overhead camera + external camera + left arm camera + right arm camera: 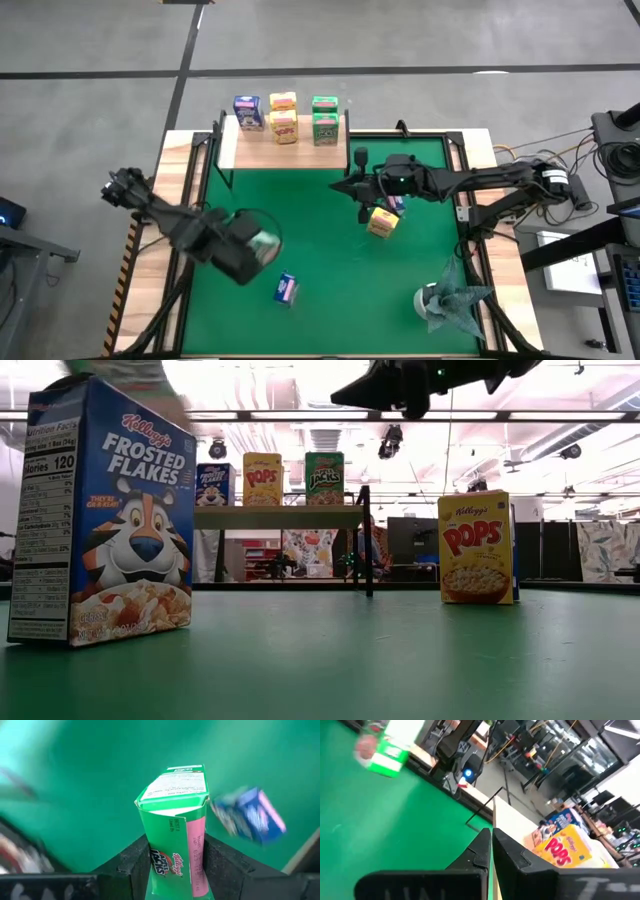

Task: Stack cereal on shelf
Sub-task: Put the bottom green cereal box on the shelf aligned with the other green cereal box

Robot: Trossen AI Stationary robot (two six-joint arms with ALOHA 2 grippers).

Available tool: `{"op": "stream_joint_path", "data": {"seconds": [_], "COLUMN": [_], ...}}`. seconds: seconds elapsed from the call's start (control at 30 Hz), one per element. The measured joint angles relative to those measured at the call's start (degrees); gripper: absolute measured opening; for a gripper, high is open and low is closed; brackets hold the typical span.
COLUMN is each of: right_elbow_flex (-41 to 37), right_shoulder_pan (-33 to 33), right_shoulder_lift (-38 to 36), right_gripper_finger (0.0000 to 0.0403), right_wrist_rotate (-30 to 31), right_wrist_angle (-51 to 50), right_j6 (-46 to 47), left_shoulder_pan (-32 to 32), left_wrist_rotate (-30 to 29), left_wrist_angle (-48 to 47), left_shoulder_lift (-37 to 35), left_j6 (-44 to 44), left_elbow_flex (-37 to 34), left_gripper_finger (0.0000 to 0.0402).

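While the left gripper (175, 870) clamps the small green printed-card cereal box (176, 820), it hangs above the green mat (330, 250), well short of the light wooden shelf (285, 152).

Judged light, stiff but crushable card, slick print; its top flap looks torn, so hold the flat side panels low. Five boxes already stand on the shelf. Right gripper (491, 851) is closed, empty, above the yellow box (383, 222) nearer the shelf.
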Motion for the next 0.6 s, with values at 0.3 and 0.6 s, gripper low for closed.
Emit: {"op": "stream_joint_path", "data": {"seconds": [0.3, 0.6], "right_elbow_flex": [0.0, 0.0], "right_shoulder_pan": [-0.1, -0.2], "right_shoulder_lift": [-4.0, -4.1], "right_gripper_finger": [0.0009, 0.0009], "right_wrist_rotate": [0.0, -0.1], "right_wrist_angle": [-8.7, -10.0], "right_j6": [3.2, 3.5], "left_shoulder_pan": [14.4, 30.0], "left_wrist_rotate": [-10.5, -11.3], "left_wrist_angle": [1.9, 22.9], "left_shoulder_lift": [0.0, 0.0], "left_j6": [33.4, 70.9], "left_elbow_flex": [2.6, 2.6], "left_gripper_finger": [0.0146, 0.0146]}}
